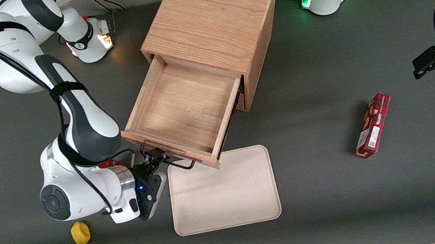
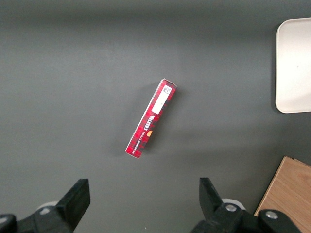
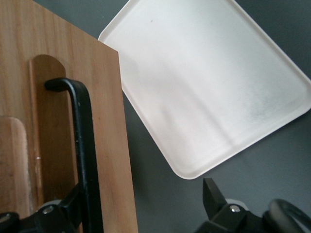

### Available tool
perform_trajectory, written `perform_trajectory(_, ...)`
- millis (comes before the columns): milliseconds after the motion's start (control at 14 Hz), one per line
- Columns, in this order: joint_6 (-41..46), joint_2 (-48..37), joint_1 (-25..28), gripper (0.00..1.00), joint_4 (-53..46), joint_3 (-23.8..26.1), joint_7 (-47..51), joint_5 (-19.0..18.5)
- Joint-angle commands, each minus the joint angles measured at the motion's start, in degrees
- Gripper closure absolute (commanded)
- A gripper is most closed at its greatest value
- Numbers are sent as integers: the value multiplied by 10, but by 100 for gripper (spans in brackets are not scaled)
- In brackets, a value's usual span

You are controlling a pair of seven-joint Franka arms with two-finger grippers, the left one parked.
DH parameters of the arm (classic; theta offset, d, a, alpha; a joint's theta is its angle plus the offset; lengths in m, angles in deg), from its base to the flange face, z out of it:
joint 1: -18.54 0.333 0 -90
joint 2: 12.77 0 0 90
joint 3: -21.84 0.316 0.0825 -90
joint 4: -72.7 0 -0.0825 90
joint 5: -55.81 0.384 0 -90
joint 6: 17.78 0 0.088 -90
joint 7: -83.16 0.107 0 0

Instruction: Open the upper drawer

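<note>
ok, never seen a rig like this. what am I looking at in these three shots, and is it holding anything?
Two white robot arms are fixed to a grey table, and only one of them is working here. The wide picture looks down on the table from the front. The other two pictures come from small cameras on each arm's wrist.

On the table stands an oak cabinet. Its upper drawer is pulled well out and is empty. A cream tray lies in front of the drawer. A red box lies toward the parked arm's end, and a small yellow object lies near the working arm.

The working arm's claw is at the drawer's black bar handle. Its fingers are open with the bar between them, so nothing is clamped.
</note>
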Motion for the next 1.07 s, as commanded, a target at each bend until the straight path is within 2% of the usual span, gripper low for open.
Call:
perform_trajectory(0,4,18,6,0,-41,-20,-15,-8)
perform_trajectory(357,-10,18,9,0,-45,-42,-28,-8)
perform_trajectory(643,5,0,10,0,-45,-33,-27,-4)
perform_trajectory(1000,52,-99,4,0,-41,-24,-19,0)
